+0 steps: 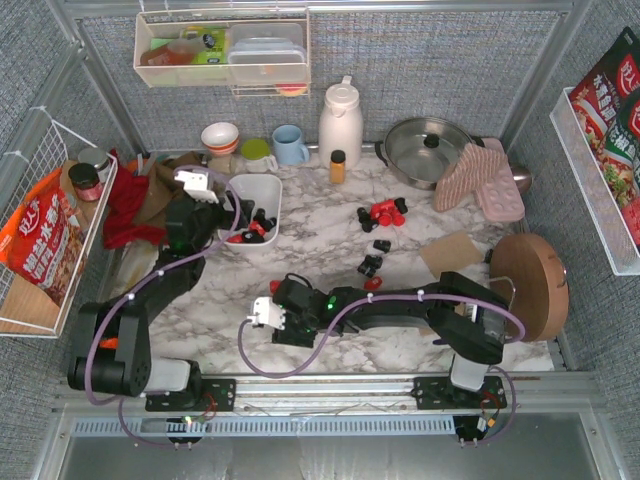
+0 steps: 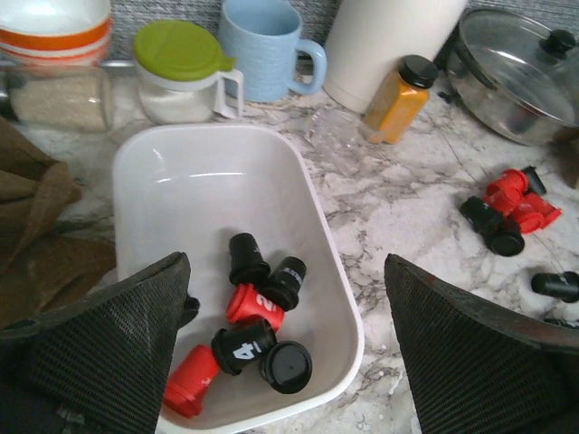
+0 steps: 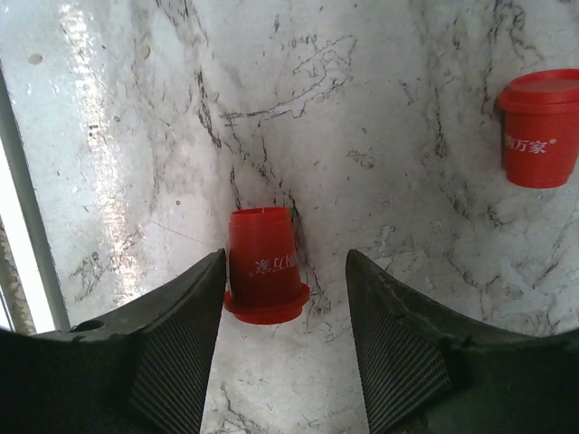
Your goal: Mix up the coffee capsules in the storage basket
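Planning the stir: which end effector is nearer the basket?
Left. The left end effector hovers over the basket's near end; right end effector straddles a red capsule on the marble, outside it.

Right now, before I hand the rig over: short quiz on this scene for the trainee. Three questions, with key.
1. True or false: the right gripper is shut on the red capsule.
2. The left gripper is: A) open above the storage basket B) shut on a capsule C) out of view
3. Short answer: are any coffee capsules outside the basket?

Key
1. False. It is open, with the capsule on the marble table between its fingers.
2. A
3. Yes. Red and black ones lie loose on the marble.
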Controlling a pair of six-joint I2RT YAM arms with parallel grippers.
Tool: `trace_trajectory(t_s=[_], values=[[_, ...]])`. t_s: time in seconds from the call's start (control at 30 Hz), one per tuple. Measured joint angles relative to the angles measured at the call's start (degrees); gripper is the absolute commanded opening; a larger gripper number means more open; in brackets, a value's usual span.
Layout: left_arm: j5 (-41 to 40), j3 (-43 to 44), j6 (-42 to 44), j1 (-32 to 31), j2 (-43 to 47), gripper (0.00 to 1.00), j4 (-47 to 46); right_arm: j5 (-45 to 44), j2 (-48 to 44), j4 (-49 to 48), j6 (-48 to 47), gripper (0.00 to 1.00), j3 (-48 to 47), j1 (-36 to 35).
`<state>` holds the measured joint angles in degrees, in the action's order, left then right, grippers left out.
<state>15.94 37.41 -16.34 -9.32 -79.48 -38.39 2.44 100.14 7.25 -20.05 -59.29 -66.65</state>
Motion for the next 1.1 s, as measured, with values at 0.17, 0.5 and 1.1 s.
trace_trajectory(t_s=[0.17, 0.5, 1.1], values=[[-4.2, 1.1, 2.1, -1.5, 3.5, 0.99, 3.8, 0.0, 1.2, 1.5, -1.4, 0.59, -0.7, 0.0], [-8.5, 1.7, 5.6, -6.3, 6.6, 0.99, 9.1, 1.2, 2.8, 3.0, -3.6, 0.54, -1.7, 0.7], [-13.4, 5.1, 2.4, -6.3, 7.5, 0.99, 17.2, 3.9, 0.5, 2.7, -5.6, 0.31, 0.9, 1.9]])
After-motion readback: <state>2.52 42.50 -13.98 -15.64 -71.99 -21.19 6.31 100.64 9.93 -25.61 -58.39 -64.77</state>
